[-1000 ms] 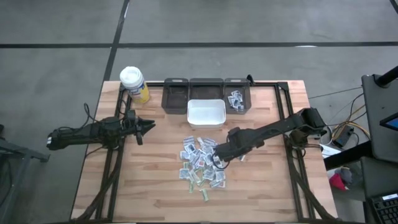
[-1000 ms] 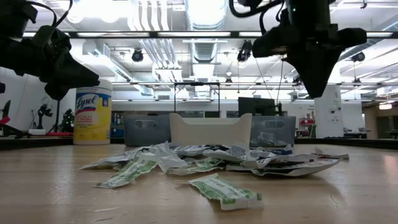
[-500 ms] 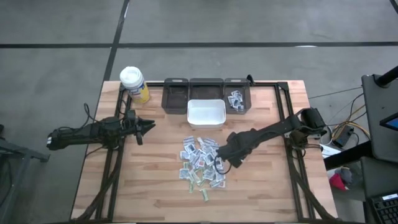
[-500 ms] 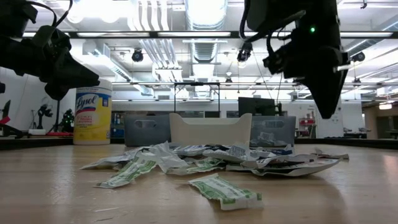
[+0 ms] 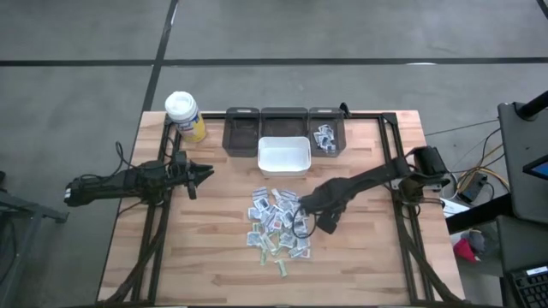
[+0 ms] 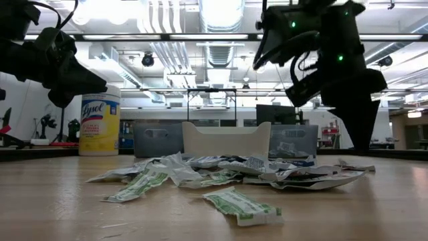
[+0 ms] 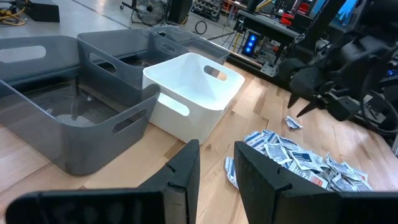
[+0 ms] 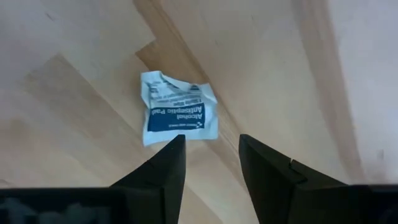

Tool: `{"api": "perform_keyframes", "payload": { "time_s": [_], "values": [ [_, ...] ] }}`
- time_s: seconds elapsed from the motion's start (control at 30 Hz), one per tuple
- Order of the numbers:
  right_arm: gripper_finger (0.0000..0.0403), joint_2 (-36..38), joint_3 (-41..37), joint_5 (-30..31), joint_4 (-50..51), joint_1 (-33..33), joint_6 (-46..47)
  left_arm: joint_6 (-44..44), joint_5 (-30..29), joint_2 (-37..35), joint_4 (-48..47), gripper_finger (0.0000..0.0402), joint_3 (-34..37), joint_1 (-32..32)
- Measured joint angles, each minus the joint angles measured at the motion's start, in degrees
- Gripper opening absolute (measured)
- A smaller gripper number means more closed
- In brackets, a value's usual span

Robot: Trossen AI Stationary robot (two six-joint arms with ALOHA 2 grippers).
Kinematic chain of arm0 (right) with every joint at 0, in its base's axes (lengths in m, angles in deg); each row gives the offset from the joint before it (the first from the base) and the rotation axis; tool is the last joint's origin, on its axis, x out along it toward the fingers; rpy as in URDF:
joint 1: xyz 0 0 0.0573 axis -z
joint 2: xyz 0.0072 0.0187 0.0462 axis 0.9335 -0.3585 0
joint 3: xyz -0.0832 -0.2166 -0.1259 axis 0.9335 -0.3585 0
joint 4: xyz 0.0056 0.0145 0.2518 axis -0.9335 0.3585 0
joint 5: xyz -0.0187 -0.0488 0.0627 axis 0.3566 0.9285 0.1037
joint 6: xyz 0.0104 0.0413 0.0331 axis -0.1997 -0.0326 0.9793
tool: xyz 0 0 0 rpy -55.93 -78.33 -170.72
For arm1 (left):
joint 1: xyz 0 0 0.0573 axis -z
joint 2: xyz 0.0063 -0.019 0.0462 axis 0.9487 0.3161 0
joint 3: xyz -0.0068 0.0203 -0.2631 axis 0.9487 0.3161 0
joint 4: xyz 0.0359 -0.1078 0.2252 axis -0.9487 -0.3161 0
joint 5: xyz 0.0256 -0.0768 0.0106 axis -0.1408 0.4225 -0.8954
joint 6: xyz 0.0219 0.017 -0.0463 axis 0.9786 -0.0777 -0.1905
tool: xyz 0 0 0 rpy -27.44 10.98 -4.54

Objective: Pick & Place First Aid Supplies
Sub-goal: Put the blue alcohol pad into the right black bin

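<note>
Your right claw hangs low over the bench, just beside the right edge of the pile of first aid packets. Its fingers stand parted and released, nothing between them. Through the gap, the right wrist view shows one lone packet, white with a blue band printed "Alcohol Antiseptic", crumpled and lying flat on the wood, apart from both fingertips.

The pile lies mid-bench, in front of the white bin. Behind that bin stand three grey bins; the rightmost already contains a few packets. A yellow wipes canister with a white cap stands at the far left corner.

Your left claw waits above the left side of the bench, pointing toward the bins, fingers slightly apart, gripping nothing.
</note>
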Motion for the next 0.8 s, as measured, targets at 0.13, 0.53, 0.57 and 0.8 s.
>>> {"api": "perform_keyframes", "payload": {
  "time_s": [0.13, 0.53, 0.57, 0.8],
  "values": [
    [0.0148, 0.0, -2.0, -0.9, -3.0, 1.2, -1.4, 0.0, 0.0, 0.0, 0.0, 0.0094, 0.0, 0.0],
    [0.0147, 0.4, -7.5, -3.7, -12.1, 2.9, -1.5, 0.0, 0.0, 0.0, 0.0, 0.0094, 0.0, 0.0],
    [0.0145, 0.4, -7.6, -3.7, -12.3, 2.9, -1.1, 0.0, 0.0, 0.0, 0.0, 0.0094, 0.0, 0.0],
    [0.0104, 0.3, -7.6, -3.6, -12.3, 2.9, 2.1, 0.0, 0.0, 0.0, 0.0, 0.0094, 0.0, 0.0]
  ]
}}
